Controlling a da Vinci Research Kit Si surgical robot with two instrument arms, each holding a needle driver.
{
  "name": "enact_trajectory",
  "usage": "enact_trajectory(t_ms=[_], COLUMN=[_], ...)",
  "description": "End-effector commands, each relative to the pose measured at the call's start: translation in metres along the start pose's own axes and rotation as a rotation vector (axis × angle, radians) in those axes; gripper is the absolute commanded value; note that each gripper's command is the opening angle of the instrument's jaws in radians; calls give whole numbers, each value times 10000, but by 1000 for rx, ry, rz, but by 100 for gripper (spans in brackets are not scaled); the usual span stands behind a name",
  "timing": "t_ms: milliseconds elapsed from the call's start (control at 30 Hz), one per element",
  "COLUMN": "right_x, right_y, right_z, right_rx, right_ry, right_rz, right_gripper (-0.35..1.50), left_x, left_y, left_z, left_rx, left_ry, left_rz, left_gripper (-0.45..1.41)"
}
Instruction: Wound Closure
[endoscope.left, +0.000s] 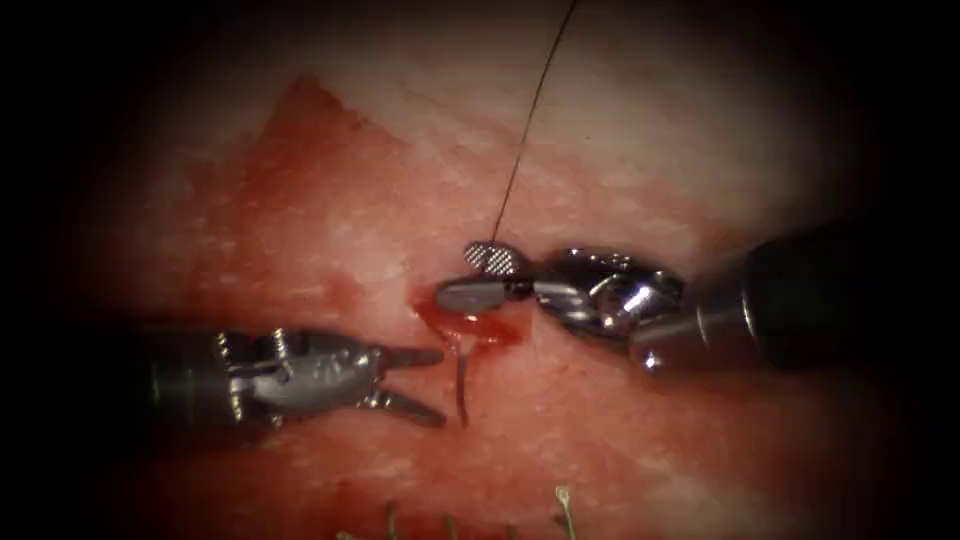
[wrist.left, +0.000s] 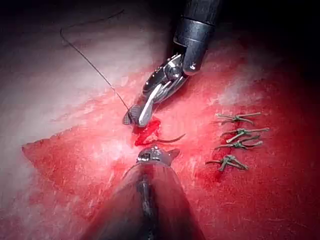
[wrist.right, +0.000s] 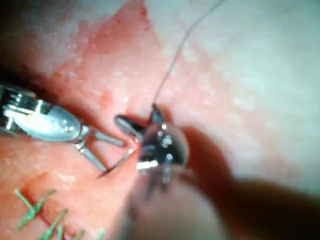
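The curved needle (endoscope.left: 463, 385) sits in the tissue (endoscope.left: 330, 230). One end sticks out of a wet red opening (endoscope.left: 480, 328) and points down between the tools. My left tool (endoscope.left: 428, 382) lies just left of that end, jaws open, holding nothing. From the right, my right tool (endoscope.left: 480, 276) reaches over the opening with its jaws open and empty. Dark thread (endoscope.left: 525, 130) runs from the upper edge down to its upper jaw. The left wrist view shows the needle (wrist.left: 172, 139) between the left tool (wrist.left: 159, 151) and the right tool (wrist.left: 137, 116).
Several tied stitches with green cut ends (wrist.left: 237, 140) lie in a row beside the working spot, and their tails (endoscope.left: 450, 520) show at the endoscope view's lower edge. Red fluid (endoscope.left: 300, 180) stains the tissue to the left. The thread (wrist.left: 95, 67) trails over pale tissue.
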Motion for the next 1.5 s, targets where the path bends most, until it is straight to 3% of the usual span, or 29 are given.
enact_trajectory(t_ms=[33,100,333,633,700,767,967,1100,1267,1500], right_x=[-8,-8,-8,-7,-6,-6,-7,-8,-12,-29], right_y=[6,11,21,22,23,23,23,23,20,9], right_z=[-4,-17,-33,-31,-30,-30,-30,-29,-25,-30], right_rx=[-8,-13,-18,-38,-44,-49,-56,-49,-29,4], right_ry=[9,23,50,61,70,79,86,83,77,65], right_rz=[-4,-4,-7,-46,-49,-46,-44,-45,-54,-44], right_gripper=[112,110,103,103,103,103,103,103,103,101], left_x=[-1,4,23,18,15,14,19,33,58,67], left_y=[6,6,10,7,2,-3,-3,3,17,29], left_z=[8,6,15,32,34,33,26,19,3,-9], left_rx=[-11,-22,-27,-29,-13,-12,-21,-80,-185,-247], left_ry=[2,5,39,59,51,51,107,212,310,312], left_rz=[16,91,230,258,261,226,-31,-177,-470,-565], left_gripper=[31,37,34,9,-16,-45,-45,-45,-45,-45])
